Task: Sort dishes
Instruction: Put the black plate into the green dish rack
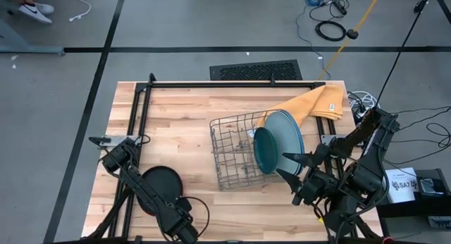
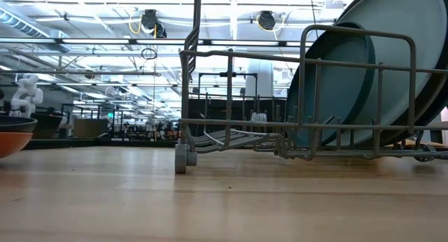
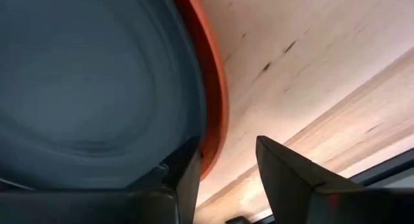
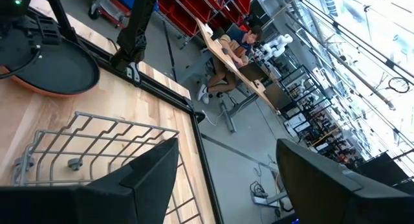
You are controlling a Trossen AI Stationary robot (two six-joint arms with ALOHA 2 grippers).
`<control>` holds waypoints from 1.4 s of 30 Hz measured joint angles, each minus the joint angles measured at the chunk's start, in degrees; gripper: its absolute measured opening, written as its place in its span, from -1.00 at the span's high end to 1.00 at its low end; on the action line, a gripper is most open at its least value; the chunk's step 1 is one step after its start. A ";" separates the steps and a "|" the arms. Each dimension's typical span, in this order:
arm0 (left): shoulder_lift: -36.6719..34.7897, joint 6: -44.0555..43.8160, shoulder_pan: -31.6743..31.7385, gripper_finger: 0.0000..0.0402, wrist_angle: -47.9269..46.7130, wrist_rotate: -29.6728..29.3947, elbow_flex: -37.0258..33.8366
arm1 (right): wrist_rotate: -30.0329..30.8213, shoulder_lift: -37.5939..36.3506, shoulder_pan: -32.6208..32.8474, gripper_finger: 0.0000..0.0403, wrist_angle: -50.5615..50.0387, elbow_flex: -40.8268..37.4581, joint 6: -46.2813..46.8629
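Note:
A black plate (image 1: 163, 180) lies on an orange-red plate (image 3: 217, 88) near the table's left near corner. My left gripper (image 3: 226, 179) is open at their near rim, with one finger over the black plate (image 3: 97, 75) and the other outside the orange-red rim. A dark teal plate (image 1: 266, 149) stands on edge in the wire rack (image 1: 232, 159), and large pale plates (image 1: 287, 133) stand behind it. My right gripper (image 1: 290, 168) is open and empty beside the rack's right near corner. My left gripper stands open across the rim (image 3: 212, 156) of the stacked orange-red and black plates, coming in low from the table's left. I cannot tell whether either finger touches them. The plates lie flat on the table.
A yellow-orange cloth (image 1: 313, 103) lies behind the rack near the table's far right corner. A black frame (image 1: 211, 83) runs along the far edge and down the left side. Bare wood (image 1: 176, 124) shows between the frame, the rack and the stacked plates.

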 joint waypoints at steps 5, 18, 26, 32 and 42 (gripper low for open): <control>0.00 1.79 0.03 0.54 -0.83 -0.46 0.00 | 0.00 0.00 -0.34 -0.26 0.00 0.00 0.02; 0.04 2.57 1.68 0.99 -4.89 -5.19 4.91 | 0.00 0.00 -0.35 -0.26 0.00 0.00 0.02; 0.01 6.14 2.54 0.99 -6.25 -14.58 11.34 | 0.02 0.00 -0.72 -0.26 -0.12 0.00 0.02; -0.01 7.29 3.03 0.90 -3.29 -22.98 11.32 | 0.02 0.02 -0.96 -0.26 -0.18 0.00 0.06; 0.00 7.48 2.99 0.22 -0.33 -25.97 8.82 | -0.24 0.02 -0.96 -0.26 -0.20 0.00 0.04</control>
